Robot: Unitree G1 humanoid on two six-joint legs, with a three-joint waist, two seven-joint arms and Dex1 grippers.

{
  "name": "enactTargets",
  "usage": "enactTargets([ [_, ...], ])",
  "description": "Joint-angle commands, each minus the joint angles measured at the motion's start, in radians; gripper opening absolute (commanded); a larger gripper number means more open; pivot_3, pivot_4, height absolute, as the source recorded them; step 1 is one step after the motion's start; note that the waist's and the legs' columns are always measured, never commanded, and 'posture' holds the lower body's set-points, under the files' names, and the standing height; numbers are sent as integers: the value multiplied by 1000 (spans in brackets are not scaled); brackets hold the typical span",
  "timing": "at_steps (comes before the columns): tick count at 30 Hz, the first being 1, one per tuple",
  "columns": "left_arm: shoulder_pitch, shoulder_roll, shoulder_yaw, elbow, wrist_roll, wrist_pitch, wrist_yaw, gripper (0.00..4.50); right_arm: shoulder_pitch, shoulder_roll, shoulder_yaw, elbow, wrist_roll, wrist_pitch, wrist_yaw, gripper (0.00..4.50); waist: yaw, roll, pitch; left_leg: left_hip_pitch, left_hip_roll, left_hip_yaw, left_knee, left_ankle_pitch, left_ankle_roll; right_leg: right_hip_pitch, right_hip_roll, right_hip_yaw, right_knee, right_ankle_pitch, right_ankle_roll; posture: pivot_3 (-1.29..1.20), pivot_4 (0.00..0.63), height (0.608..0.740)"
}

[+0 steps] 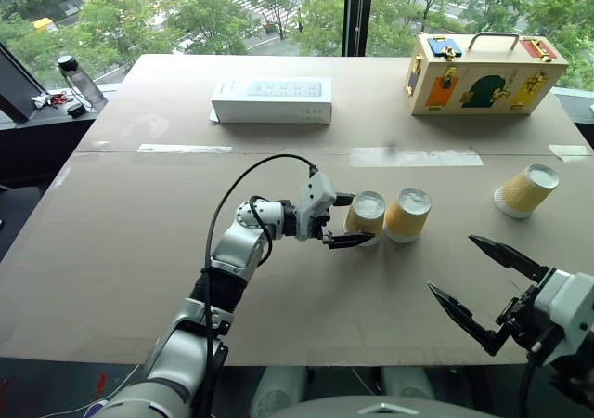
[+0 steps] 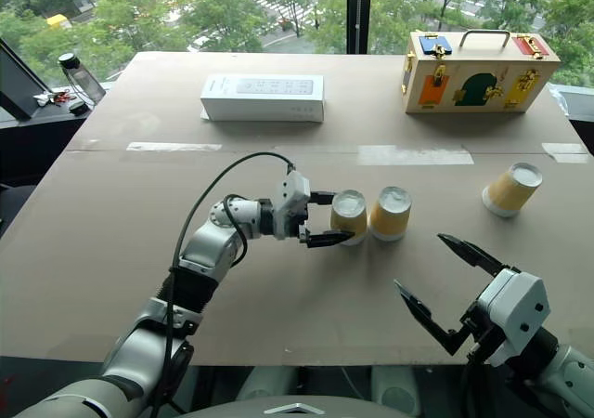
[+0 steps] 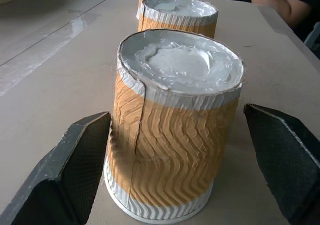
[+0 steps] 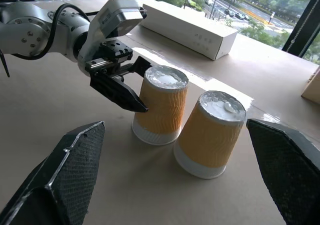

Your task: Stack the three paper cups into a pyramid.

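Left claw [image 1: 351,220] and right claw [image 1: 479,287], both spread wide.

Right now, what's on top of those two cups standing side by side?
Nothing. Both cups stand upside down, white bases up and bare. The third cup sits apart to the right. What's under them is hidden.

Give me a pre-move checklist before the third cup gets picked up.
1. Two base cups upside down, side by side: left cup, middle cup: ok.
2. Left pincer open around the left cup, fingers apart from its sides: ok.
3. Left pincer withdrawn from the base: not ok.
4. Right pincer open and empty: ok.
5. Third cup upside down on the table: ok.
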Motion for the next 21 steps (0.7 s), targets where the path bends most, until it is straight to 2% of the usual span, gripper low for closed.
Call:
enactTargets([
  [1,42,52,79,-131,-70,63,8,4480,-108,2,-43,47,-29,74,-124,4500,-2,0,0,0,0,0,0,0,0,0,0,0,0,0,0,0,150,740],
  [5,123,120,150,-261,-126,126,32,4480,-272,-11,-68,163,-84,189,-255,4500,2,0,0,0,0,0,0,0,0,0,0,0,0,0,0,0,150,740],
  [8,201,154,216,-349,-229,126,-28,4480,-413,-17,-76,265,-112,274,-339,4500,3,1,0,0,0,0,0,0,0,0,0,0,0,0,-1,0,150,740],
  [12,242,239,266,-519,-414,296,-70,4480,-605,-47,-60,436,-166,357,-410,4500,5,2,1,0,0,0,0,0,0,0,-1,0,0,0,-1,0,150,740],
  [17,222,252,295,-647,-531,403,20,4480,-797,-51,-49,617,-204,458,-486,4500,2,3,1,0,-1,0,0,0,0,0,-1,0,0,0,-1,0,150,740],
  [21,224,250,297,-707,-573,433,75,4480,-893,-42,-49,714,-205,501,-504,4500,-3,3,1,0,-1,1,-1,0,0,0,-1,1,1,0,-1,0,150,740],
])
